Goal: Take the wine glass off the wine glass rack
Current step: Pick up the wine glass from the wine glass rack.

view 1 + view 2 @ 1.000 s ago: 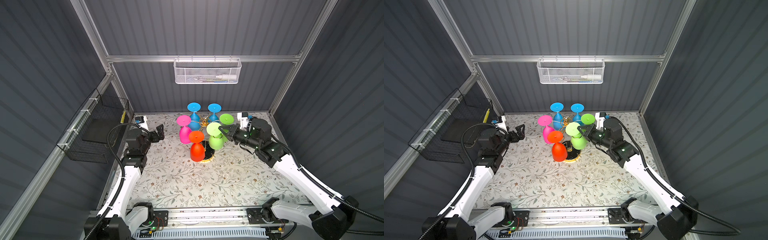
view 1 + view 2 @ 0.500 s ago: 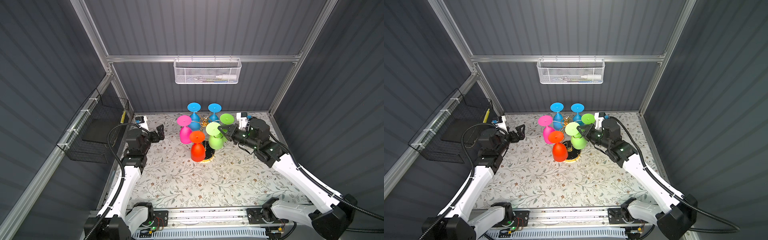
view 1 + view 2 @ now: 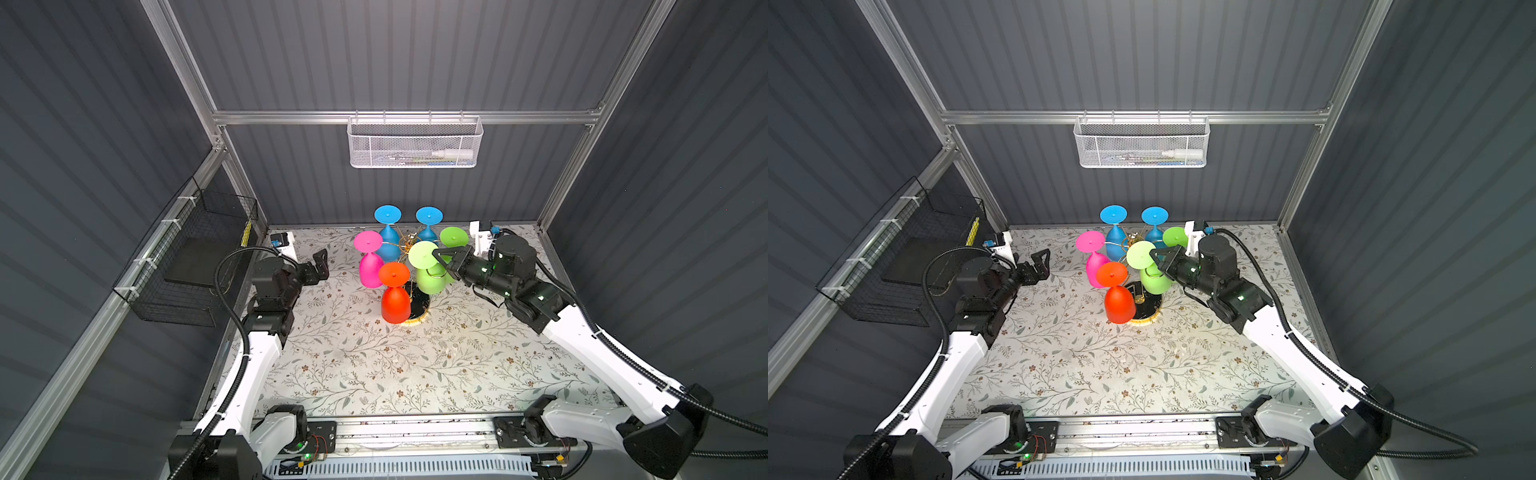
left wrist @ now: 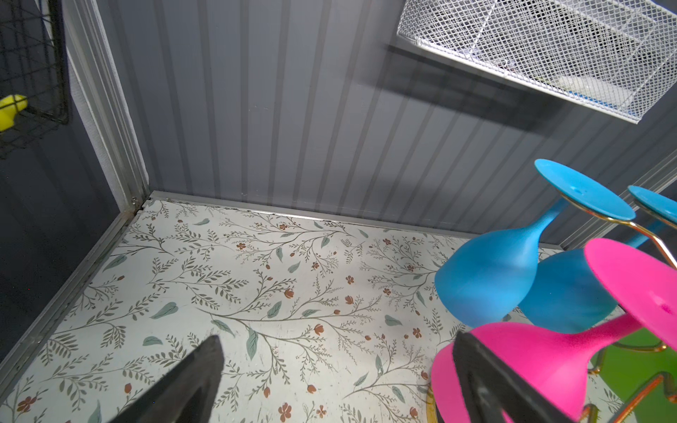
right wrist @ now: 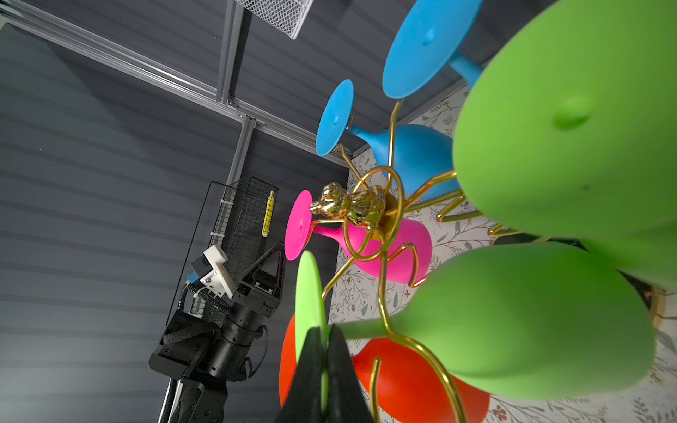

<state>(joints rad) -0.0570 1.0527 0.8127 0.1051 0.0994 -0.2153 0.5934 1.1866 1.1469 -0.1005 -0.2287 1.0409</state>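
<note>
lime green wine glass [image 3: 430, 276] hangs bowl-down on the wine glass rack [image 3: 419, 306], on the side toward the right arm. its stem sits in a gold wire ring and its round foot [image 5: 309, 293] is on top. right gripper [image 3: 437, 255] is clamped on the rim of that foot — right wrist view shows the black fingers [image 5: 344, 381] pinched either side of the thin green disc. glass not off the rack yet.

rack stands on its black gold-rimmed base, toward the back middle of the floral table [image 3: 374, 365]. five more glasses hang on it bowl-down:
- orange-red glass [image 3: 395, 305] at the front
- pink glass [image 3: 370, 270] on the left
- two blue glasses [image 3: 388, 245] at the back
- second green glass [image 3: 454, 237] just behind the gripped one

left gripper [image 3: 321, 262] is spread wide and empty — it hovers over the table left of the rack, pointing toward the back wall, near the pink glass but not touching.

white mesh basket [image 3: 415, 145] hangs on the back wall rail. black wire basket [image 3: 195, 266] is on the left wall.
</note>
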